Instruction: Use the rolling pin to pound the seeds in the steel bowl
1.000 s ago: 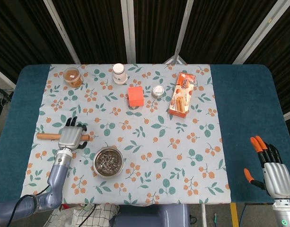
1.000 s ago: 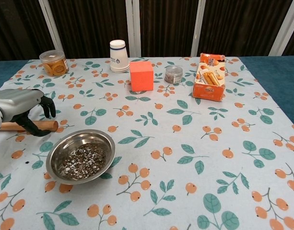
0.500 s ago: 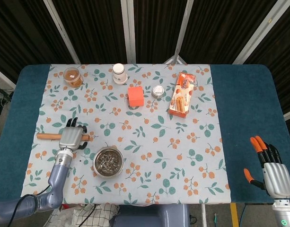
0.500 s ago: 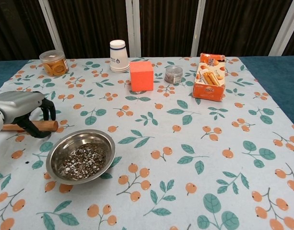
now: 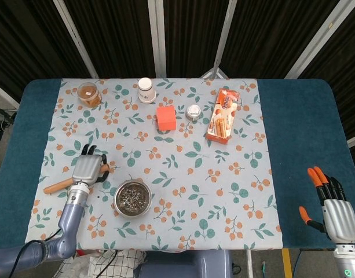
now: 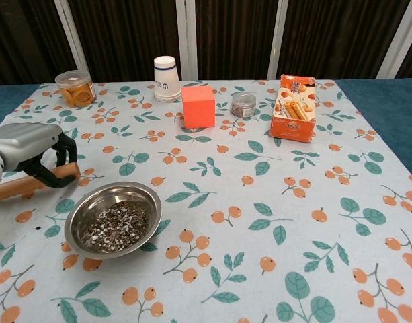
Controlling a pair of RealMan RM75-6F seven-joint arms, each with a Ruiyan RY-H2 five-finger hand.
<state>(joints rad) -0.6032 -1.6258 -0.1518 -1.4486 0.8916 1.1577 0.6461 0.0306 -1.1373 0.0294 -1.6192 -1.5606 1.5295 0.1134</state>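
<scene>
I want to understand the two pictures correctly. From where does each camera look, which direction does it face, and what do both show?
Head view: high above the table, facing down; shows the left hand gripping the rolling pin, and the right hand.
Chest view: low at the near edge, facing forward across the tablecloth; only the left hand shows.
Shared: rolling pin, steel bowl, orange cube.

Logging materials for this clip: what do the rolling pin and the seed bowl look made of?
Rolling pin, gripped by the left hand: apparently unpainted wood, tan and matte. Seed bowl: looks like polished steel, with a shiny grey, reflective wall.
</scene>
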